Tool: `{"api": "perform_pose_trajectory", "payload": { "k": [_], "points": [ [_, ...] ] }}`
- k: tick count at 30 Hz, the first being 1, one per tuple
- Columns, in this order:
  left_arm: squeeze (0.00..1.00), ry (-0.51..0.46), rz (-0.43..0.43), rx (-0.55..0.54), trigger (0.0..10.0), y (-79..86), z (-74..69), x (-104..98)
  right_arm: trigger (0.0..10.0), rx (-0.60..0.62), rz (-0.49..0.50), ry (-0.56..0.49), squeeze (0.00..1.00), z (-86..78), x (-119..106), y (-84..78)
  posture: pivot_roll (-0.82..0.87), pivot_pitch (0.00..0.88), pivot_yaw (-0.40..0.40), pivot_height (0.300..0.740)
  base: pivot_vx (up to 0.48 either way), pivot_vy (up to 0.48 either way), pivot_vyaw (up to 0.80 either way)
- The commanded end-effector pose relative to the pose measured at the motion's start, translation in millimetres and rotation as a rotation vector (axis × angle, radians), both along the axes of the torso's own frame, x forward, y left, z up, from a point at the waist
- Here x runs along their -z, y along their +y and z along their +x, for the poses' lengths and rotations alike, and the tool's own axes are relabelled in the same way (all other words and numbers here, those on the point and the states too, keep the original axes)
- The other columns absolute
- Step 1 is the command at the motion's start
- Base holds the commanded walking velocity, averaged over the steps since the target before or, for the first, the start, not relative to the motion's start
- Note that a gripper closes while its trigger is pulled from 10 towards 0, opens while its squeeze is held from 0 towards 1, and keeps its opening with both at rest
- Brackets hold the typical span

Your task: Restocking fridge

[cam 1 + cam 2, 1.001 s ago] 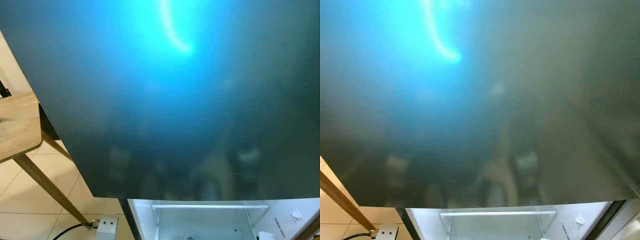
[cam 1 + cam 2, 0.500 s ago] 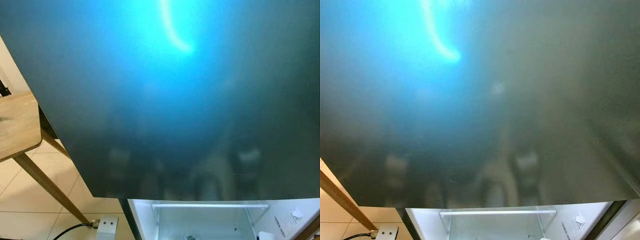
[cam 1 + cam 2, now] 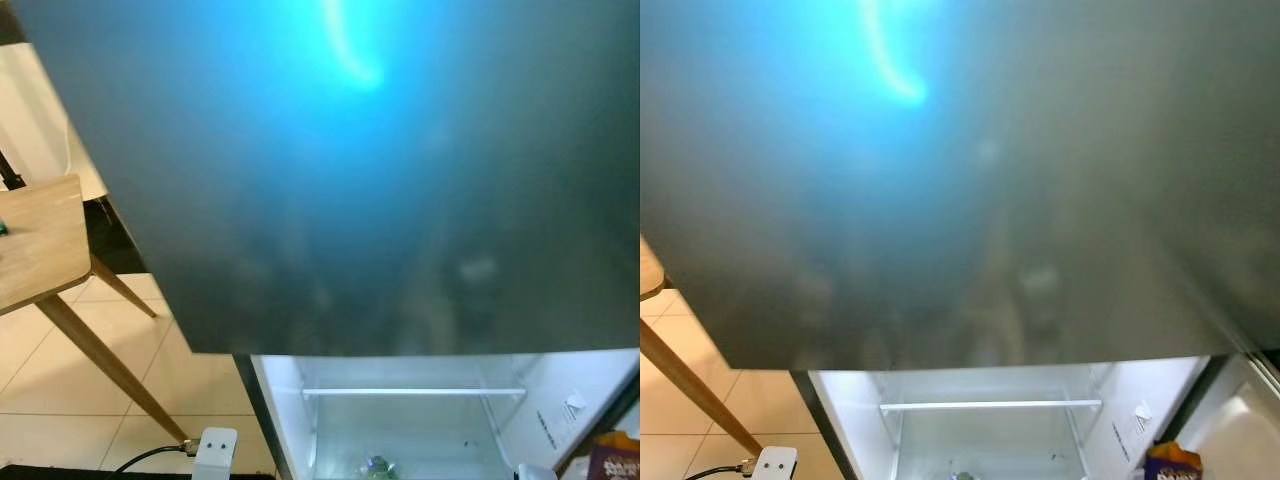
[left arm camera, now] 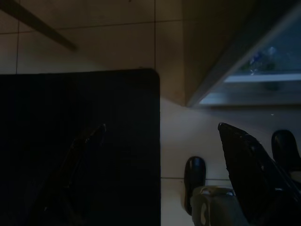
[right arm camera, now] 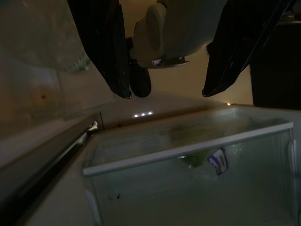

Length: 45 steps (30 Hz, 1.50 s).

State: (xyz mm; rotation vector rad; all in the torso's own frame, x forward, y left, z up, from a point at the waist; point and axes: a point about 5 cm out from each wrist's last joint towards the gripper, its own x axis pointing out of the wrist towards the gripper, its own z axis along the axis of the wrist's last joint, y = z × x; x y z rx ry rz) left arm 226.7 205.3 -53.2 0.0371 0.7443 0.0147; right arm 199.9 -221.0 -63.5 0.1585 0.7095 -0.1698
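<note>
The fridge's dark glossy upper door [image 3: 350, 200] looms close in front of me, with a blue glare on it. Below it the lower compartment [image 3: 400, 425] stands open, white and lit, with a glass shelf [image 3: 410, 392] and a bag of greens at the bottom. A purple and orange package [image 3: 1172, 462] sits at the lower right. My left gripper [image 4: 161, 127] hangs open over the tiled floor. My right gripper [image 5: 165, 95] is open too, near a clear fridge drawer [image 5: 188, 155] holding greens.
A wooden table [image 3: 35, 245] on slanted legs stands at my left. A white part of my own body with a cable shows in front of the tiles. A black mat [image 4: 80, 141] lies under the left gripper, beside my foot [image 4: 194, 174].
The camera has shifted, so the door's lower edge sits higher and more of the open compartment shows. More of the greens and the purple package has come into view.
</note>
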Motion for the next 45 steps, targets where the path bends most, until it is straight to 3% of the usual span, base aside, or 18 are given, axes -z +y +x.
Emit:
{"api": "perform_pose_trajectory", "payload": {
  "k": [1, 21, 45],
  "points": [
    [0.0, 0.016, 0.013, -0.002, 10.0, 5.9, -5.4, 2.3, 10.0, 0.0, 0.01, 0.027, 0.0, -5.6, 4.2, 2.8, -0.1, 0.126, 0.048, 0.721, -0.322, 0.0, 0.0],
    [0.0, 0.005, 0.009, 0.002, 10.0, 3.7, -4.9, 1.8, 10.0, -0.01, 0.006, 0.015, 0.0, -4.9, 2.7, -0.1, -0.1, 0.115, 0.039, 0.721, -0.304, 0.0, 0.0],
    [0.0, -0.014, 0.011, -0.014, 10.0, 3.3, -4.4, -0.3, 10.0, -0.022, 0.013, 0.01, 0.0, -2.6, 1.9, 2.5, -0.1, 0.126, 0.031, 0.721, 0.0, 0.0, 0.0]
  ]
}}
